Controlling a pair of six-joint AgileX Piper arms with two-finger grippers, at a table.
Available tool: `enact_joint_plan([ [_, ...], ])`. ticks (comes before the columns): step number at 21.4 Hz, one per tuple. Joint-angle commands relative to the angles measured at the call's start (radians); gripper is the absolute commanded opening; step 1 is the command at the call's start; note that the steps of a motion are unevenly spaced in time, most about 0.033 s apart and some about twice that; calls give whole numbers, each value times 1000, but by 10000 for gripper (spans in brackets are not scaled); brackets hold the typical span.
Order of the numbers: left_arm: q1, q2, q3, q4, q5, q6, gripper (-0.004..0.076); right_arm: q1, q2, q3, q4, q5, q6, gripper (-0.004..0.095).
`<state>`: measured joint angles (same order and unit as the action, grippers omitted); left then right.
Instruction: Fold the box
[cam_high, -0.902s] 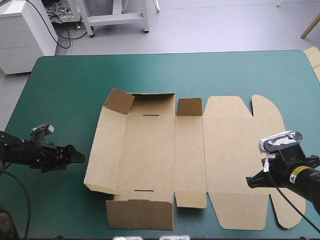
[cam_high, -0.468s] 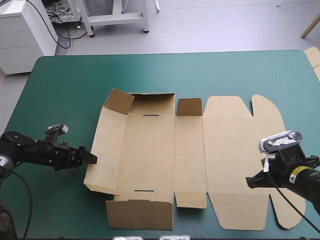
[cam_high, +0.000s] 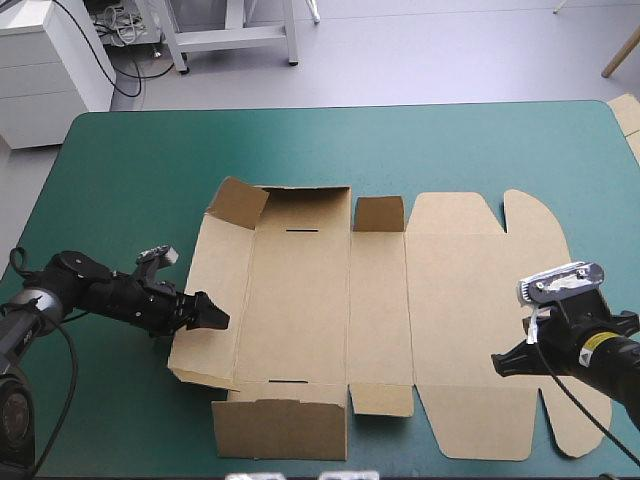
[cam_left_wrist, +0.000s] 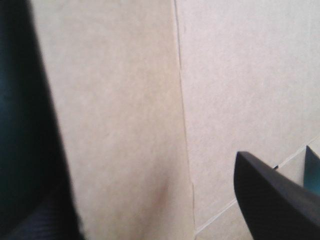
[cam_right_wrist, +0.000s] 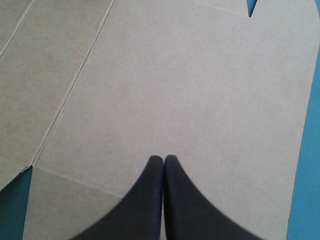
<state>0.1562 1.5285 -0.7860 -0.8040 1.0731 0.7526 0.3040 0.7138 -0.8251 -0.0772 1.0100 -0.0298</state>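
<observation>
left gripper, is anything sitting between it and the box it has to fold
Nothing visible does. The left gripper is open at the left edge of the box, its tips over the board there. The left wrist view shows only bare brown board ahead of it, and no other object lies on that part of the box.

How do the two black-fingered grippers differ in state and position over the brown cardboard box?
The left gripper is open; the right gripper is shut to a pointed arch. The left gripper is at the brown box's left-hand panel; the right gripper is over its right-hand panel. Both point inward.
</observation>
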Motion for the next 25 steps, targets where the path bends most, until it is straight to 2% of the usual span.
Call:
enact_joint_plan([
  [1,-30,16,-5,-26,2,-7,558,-8,-3,-22,-3,-48,-3,-20],
  [6,-32,20,-5,-30,18,-7,430,-8,-3,-22,-3,-48,-3,-20],
  [11,-32,20,-5,-30,20,-7,414,-8,-3,-22,-3,-48,-3,-20],
  [14,-32,20,-5,-30,22,-7,365,-8,-3,-22,-3,-50,-3,-20],
  [19,-32,20,-5,-53,20,-7,190,-8,-3,-22,-3,-50,-3,-20],
  [22,-32,20,-5,-54,-7,-3,18,-8,-3,-22,-3,-50,-3,-20],
  [23,-32,20,-5,-54,-21,4,-8,-8,-3,-22,-3,-50,-3,-20],
  [25,-32,20,-9,-54,-40,4,-8,-8,-3,-22,-3,-50,-3,-20],
])
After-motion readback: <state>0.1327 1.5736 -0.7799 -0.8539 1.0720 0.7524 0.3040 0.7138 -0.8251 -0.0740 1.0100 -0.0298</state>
